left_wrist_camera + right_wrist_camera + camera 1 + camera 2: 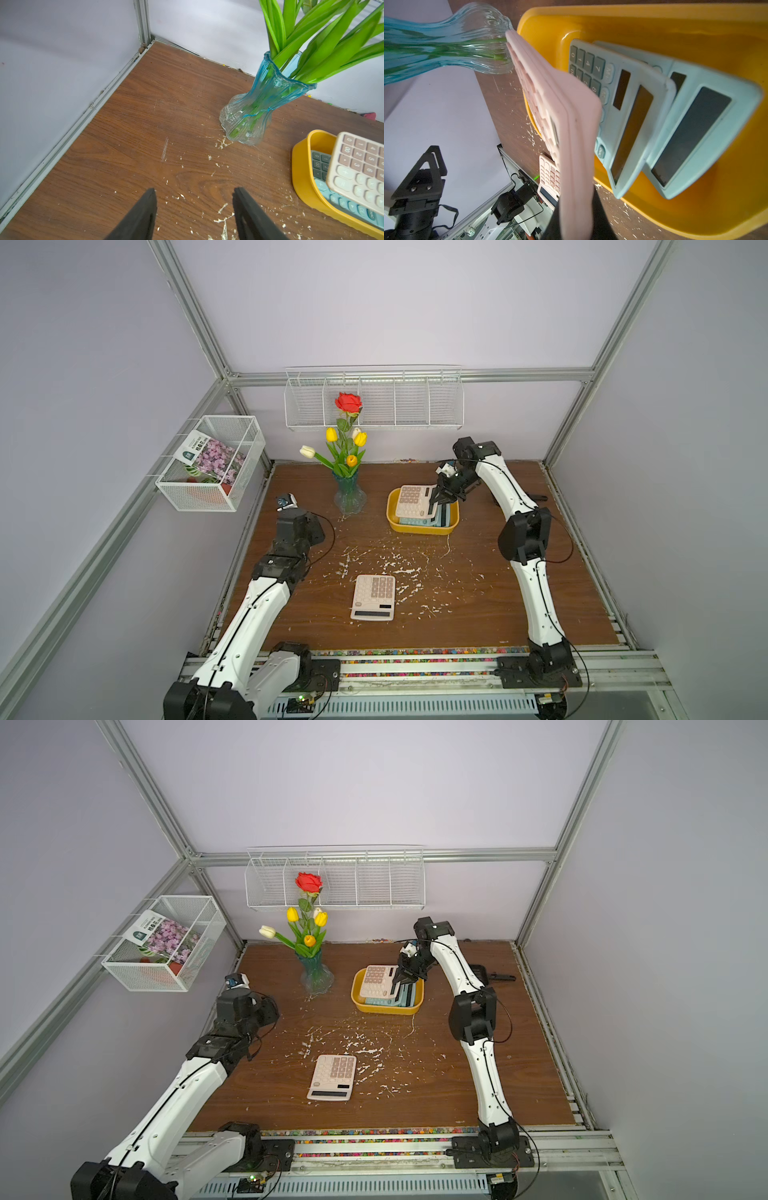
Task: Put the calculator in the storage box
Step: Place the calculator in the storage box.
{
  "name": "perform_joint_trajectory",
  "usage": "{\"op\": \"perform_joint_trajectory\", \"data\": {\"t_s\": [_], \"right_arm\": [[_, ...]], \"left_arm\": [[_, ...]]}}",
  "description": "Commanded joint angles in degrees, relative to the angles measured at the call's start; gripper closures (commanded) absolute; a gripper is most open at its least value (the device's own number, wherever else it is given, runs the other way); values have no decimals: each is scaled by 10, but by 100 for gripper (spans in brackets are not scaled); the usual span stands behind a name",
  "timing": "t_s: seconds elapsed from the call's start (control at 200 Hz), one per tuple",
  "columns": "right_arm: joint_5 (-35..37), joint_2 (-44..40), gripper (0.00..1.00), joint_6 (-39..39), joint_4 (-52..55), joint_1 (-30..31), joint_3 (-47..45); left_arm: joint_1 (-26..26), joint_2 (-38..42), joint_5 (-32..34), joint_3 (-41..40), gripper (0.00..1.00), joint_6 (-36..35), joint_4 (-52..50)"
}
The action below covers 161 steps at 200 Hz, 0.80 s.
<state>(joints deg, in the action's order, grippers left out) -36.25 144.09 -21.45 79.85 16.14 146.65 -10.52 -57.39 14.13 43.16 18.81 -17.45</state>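
My right gripper [436,502] [576,226] is shut on the display end of a pink calculator [413,501] [376,981] [571,128], holding it tilted over the yellow storage box [449,526] [411,1009] [695,27]. Two light blue calculators [633,108] lie overlapping inside the box, under the pink one. Another pink calculator [373,597] [332,1077] lies flat on the table near the front middle. My left gripper [194,216] stands open and empty above the bare table at the left. In the left wrist view the held calculator [361,166] hangs over the box [301,166].
A blue glass vase [349,493] [255,108] with flowers stands just left of the box. White wire baskets hang on the back wall [374,400] and left wall [212,462]. White scuffs [390,564] mark the brown table between the box and the front calculator.
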Motion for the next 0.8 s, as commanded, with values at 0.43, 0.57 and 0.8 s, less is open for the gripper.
{"op": "perform_joint_trajectory", "data": {"t_s": [0.43, 0.57, 0.8], "right_arm": [[-5, 45, 100, -17, 1, 23, 52], [-4, 50, 100, -16, 3, 25, 52], [-10, 57, 100, -12, 7, 26, 53]], "left_arm": [[-1, -4, 3, 12, 37, -5, -3], [-1, -6, 3, 13, 37, -4, -1], [-2, -9, 3, 13, 37, -5, -2]]}}
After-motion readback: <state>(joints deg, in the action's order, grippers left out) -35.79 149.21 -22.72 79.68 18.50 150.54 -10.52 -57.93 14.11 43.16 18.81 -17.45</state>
